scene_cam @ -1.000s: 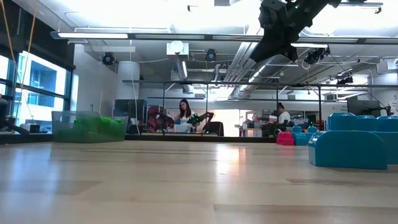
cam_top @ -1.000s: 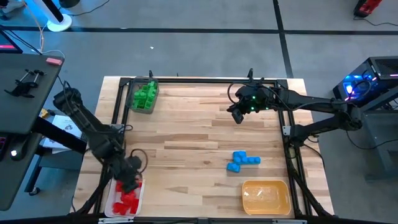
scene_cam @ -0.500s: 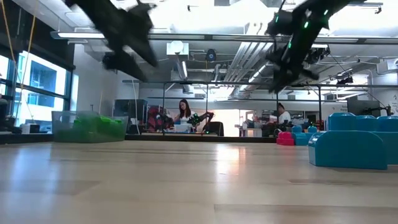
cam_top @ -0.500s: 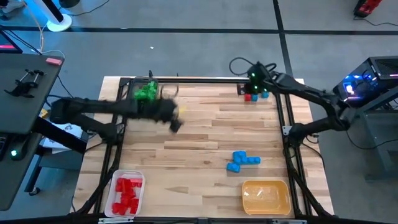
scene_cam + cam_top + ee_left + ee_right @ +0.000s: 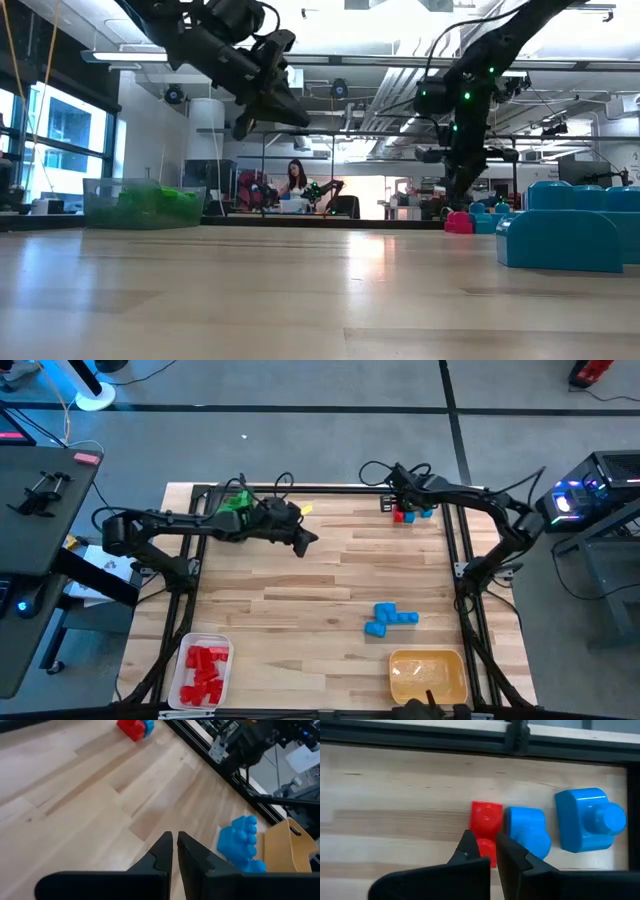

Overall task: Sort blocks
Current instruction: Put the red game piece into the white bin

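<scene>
My right gripper [image 5: 487, 847] is shut and points down at the table's far right, just over a red block [image 5: 486, 815]. That block lies beside two blue blocks [image 5: 527, 830] [image 5: 590, 825]. My left gripper [image 5: 175, 840] is shut and empty, high above the far middle of the table [image 5: 312, 540]. A cluster of blue blocks [image 5: 390, 618] rests on the wood at near right. Red blocks [image 5: 205, 668] lie in a white tray. Green blocks [image 5: 232, 505] fill a grey tray at far left, partly hidden by my left arm. My right gripper comes at the red block's near part [image 5: 487, 855] from above, pointing down. I cannot tell whether its tips touch the block, which rests flat on the table.
A yellow tray [image 5: 428, 675] stands at the near right corner and the white tray [image 5: 188, 660] at the near left. A black rail [image 5: 470, 742] runs along the far edge just behind the red and blue blocks. Bare wood lies in the middle.
My left gripper has left the white tray at near left, risen and swung toward the far edge, then right to the far middle. My right gripper has gone toward the far right corner and come down over the red and blue blocks there.
</scene>
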Controlling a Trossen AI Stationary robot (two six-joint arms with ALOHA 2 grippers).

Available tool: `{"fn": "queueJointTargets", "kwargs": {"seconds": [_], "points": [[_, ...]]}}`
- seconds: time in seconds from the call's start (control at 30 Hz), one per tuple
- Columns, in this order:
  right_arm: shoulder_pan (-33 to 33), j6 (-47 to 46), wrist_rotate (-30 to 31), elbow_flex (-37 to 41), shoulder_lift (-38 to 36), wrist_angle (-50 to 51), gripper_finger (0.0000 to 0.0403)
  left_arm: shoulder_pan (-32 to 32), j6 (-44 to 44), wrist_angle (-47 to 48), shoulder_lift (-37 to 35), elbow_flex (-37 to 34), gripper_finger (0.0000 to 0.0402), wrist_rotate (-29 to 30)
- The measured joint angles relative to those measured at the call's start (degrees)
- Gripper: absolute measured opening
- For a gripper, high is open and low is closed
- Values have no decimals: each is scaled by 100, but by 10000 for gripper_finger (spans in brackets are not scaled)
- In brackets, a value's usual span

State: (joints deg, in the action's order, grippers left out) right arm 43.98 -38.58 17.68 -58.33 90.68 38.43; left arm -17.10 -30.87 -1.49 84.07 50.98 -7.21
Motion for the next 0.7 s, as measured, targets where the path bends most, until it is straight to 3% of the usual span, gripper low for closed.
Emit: {"fn": "queueJointTargets", "kwargs": {"seconds": [0.43, 0.7], "points": [[-185, 21, 279, -24, 676, -7, 0, 224, 200, 104, -2, 0, 1, 52], [-981, -1, -285, -13, 605, 29, 0, 228, 266, 163, -2, 0, 0, 53]]}}
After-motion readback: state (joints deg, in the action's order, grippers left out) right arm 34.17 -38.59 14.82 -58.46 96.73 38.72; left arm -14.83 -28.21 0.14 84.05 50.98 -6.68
